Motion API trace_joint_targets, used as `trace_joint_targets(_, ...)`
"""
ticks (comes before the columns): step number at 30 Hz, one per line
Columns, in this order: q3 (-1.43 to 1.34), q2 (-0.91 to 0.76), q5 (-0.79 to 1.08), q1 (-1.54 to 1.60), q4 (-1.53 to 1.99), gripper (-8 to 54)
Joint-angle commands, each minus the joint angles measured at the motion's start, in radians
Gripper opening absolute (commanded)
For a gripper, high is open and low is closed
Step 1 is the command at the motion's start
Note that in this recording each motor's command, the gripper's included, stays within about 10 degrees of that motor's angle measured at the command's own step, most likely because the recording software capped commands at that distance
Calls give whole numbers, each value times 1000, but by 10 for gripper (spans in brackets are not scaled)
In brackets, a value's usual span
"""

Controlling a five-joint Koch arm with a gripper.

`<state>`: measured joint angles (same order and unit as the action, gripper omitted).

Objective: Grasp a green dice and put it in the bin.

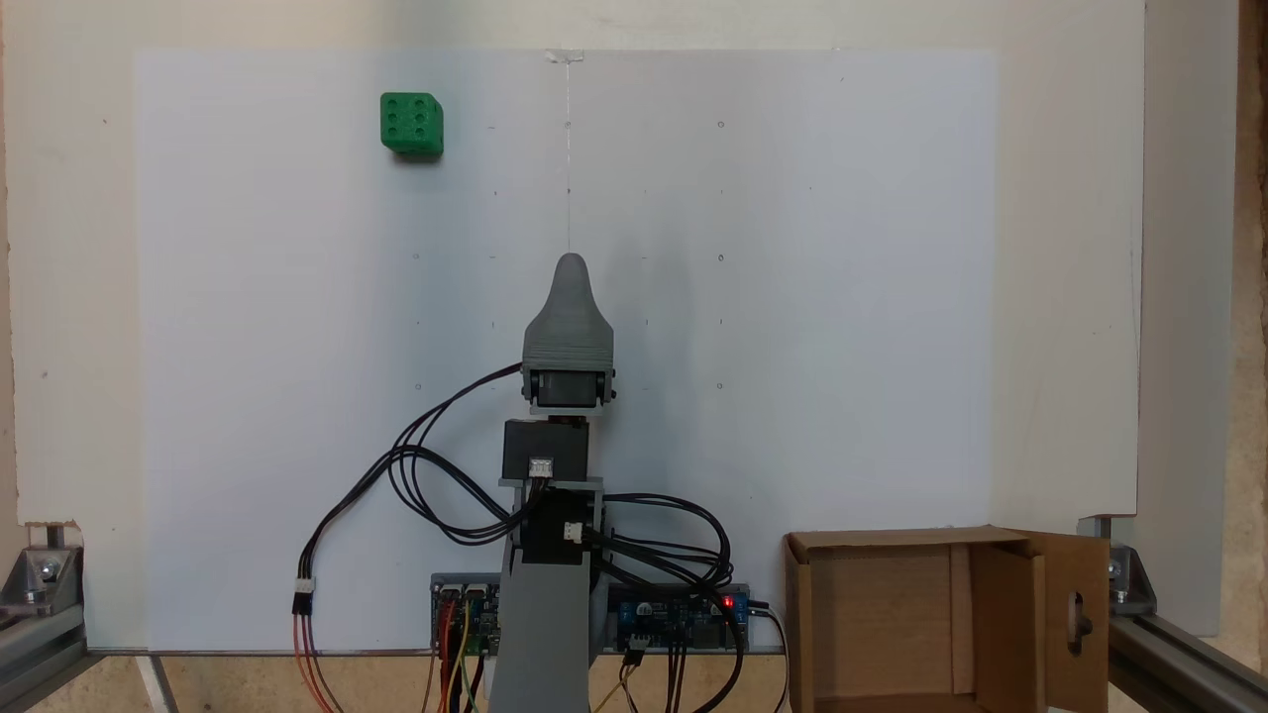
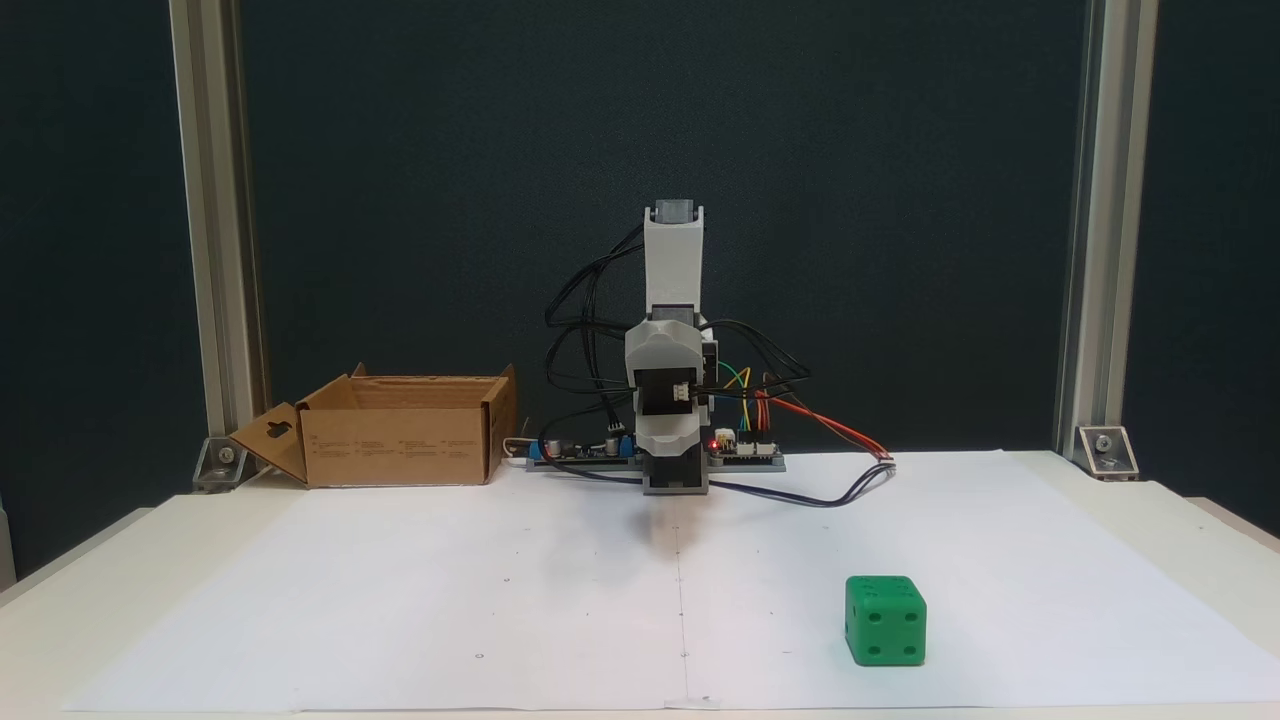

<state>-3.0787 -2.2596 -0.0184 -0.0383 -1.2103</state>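
Observation:
The green dice (image 1: 411, 124) rests on the white paper, at the far upper left in a fixed view from above. From the front fixed view the dice (image 2: 885, 620) sits near the front, right of centre. My gripper (image 1: 570, 265) is at the sheet's middle on the folded arm, far from the dice, holding nothing. From the front the gripper (image 2: 675, 478) hangs low above the paper. Its jaws overlap, but they are partly open. The bin (image 1: 897, 541) is an open cardboard box at the lower right beside the arm's base; the front view shows the bin (image 2: 400, 445) at the back left.
Controller boards (image 1: 684, 614) and looping cables (image 1: 426, 485) lie around the arm's base. Aluminium frame posts (image 2: 215, 250) stand at the table's back corners. A white paper sheet (image 1: 792, 297) covers the work area between dice, arm and box.

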Motion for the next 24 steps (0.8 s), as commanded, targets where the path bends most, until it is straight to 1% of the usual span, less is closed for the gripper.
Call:
trace_joint_targets(1,-51,-104,29,-5,-17,447)
trace_joint_targets(24,-49,-104,49,3,-14,446)
